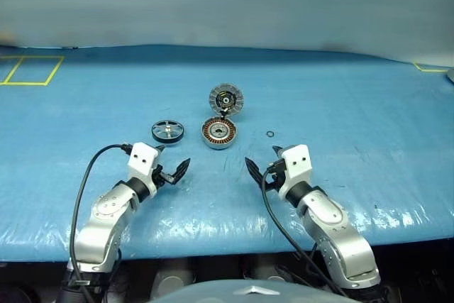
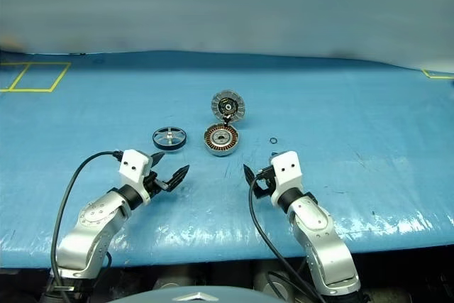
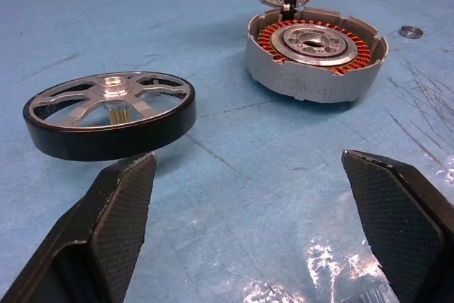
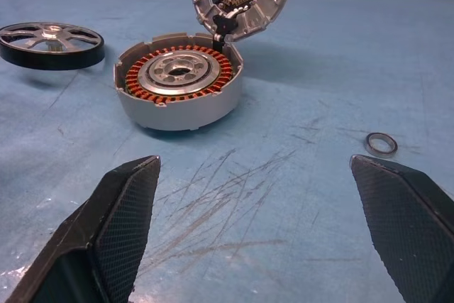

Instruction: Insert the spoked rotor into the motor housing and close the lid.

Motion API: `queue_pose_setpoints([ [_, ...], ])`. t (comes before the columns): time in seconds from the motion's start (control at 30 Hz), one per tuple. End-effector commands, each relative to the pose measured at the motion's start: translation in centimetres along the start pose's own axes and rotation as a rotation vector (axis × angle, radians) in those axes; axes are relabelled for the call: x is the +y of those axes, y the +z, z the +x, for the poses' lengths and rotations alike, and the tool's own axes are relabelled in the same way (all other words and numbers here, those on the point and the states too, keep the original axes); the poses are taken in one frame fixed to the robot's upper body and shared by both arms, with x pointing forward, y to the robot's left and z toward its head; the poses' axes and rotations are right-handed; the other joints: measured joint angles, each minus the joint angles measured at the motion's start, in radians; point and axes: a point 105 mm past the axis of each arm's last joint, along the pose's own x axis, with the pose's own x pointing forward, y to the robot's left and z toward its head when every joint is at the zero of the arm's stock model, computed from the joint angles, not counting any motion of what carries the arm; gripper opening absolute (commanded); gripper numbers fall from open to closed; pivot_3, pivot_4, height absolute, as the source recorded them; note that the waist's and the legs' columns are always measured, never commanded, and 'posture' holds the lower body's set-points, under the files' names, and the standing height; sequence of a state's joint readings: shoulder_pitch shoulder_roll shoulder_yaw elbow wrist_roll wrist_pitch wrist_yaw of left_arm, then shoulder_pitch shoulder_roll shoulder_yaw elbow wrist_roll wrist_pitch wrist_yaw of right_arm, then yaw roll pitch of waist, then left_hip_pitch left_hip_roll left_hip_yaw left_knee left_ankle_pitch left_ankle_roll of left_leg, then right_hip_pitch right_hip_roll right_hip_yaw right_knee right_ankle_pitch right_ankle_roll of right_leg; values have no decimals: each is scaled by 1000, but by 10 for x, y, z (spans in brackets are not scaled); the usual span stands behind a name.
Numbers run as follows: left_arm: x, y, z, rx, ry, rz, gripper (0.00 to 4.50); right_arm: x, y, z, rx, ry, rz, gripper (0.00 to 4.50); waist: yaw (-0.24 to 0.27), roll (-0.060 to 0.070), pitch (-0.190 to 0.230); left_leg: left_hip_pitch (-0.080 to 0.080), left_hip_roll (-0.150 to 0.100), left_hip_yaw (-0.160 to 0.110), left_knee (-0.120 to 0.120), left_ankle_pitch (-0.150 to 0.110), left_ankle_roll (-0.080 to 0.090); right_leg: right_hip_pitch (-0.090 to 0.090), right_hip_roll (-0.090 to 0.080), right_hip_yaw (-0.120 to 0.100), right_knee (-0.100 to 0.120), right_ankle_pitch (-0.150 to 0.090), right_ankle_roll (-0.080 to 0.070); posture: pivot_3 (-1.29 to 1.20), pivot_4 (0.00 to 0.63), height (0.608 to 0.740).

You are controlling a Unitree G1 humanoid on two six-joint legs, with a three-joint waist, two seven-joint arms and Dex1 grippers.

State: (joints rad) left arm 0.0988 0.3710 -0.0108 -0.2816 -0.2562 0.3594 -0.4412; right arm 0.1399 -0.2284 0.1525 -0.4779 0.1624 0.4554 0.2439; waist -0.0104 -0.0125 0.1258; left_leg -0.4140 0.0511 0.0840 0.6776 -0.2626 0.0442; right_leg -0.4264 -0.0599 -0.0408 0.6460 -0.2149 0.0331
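1. Status: my left hand (image 1: 172, 172) and my right hand (image 1: 261, 170) both stand wide open and hold nothing. Each hovers over the blue counter (image 1: 355, 118), short of the parts.
2. The motor housing (image 1: 219, 133) sits on the counter with its copper winding face up. Its lid (image 1: 225, 98) is hinged up on the far edge of the housing, so the cavity is clear to receive a part.
3. The spoked rotor (image 1: 167, 131) lies flat just beside the housing, on my left-hand side and apart from it. It is not yet picked.
4. A small ring (image 1: 270, 133) lies near the housing on the opposite side. I judge it is best left alone.
5. Step in hand, as I judge it: reach for the rotor with my left hand.
6. Advice: close across the dark rim, not the spokes. Lift it level and lower it centred over the housing's silver hub.
7. Risk: a tilted rotor may jam, or may knock the raised lid.
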Motion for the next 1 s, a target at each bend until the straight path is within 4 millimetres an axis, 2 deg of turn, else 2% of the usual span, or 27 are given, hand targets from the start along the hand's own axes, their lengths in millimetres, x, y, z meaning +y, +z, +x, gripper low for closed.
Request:
queue_pose_setpoints([
  [0.03,-5,16,-1,-56,-17,20,4458,3,14,-1,-65,14,-32,4500,0,0,0,0,0,0,0,0,0,0,0,0,0,0,0,0,150,740],
  [1.0,-6,11,-2,-24,-24,27,4458,4,10,0,-53,19,-36,4500,0,0,0,0,0,0,0,0,0,0,0,0,0,0,0,0,150,740],
])
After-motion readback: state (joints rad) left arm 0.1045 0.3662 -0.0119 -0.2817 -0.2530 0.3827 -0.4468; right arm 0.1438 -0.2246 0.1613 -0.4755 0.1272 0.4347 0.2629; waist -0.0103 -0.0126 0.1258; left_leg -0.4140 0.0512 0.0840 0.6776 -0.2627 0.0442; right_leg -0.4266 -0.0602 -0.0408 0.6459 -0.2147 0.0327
